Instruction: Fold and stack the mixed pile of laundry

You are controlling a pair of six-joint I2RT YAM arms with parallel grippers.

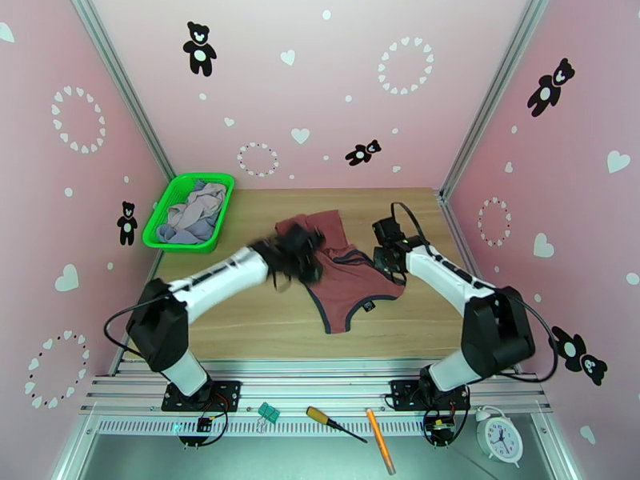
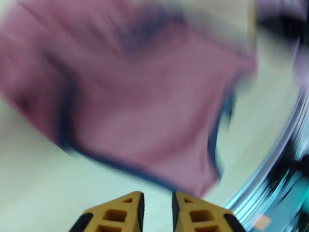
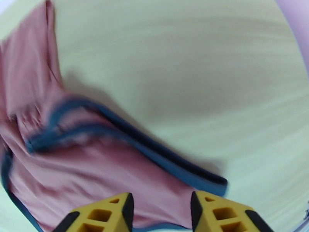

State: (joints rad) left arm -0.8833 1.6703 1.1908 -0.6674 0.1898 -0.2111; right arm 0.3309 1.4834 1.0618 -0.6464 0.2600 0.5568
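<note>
Left end effector (image 2: pixel 157 207): jaws slightly parted, nothing between them, blurred over the rust-red top (image 1: pixel 352 286). Right end effector (image 3: pixel 162 209): jaws apart, empty, above the top's dark-trimmed edge. The top lies crumpled mid-frame on the worktop (image 1: pixel 256 330). Green basket (image 1: pixel 180 246), upper left, well apart, holds the grey-lilac shirt (image 1: pixel 204 203) and blue-grey piece (image 1: pixel 178 232).

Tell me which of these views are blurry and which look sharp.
Top external: sharp, except the left arm smeared at its wrist end over the rust-red top. Left wrist: heavily blurred, the top a smear, the left fingers crisp. Right wrist: slight blur along the top's dark trim, right fingers sharp.
</note>
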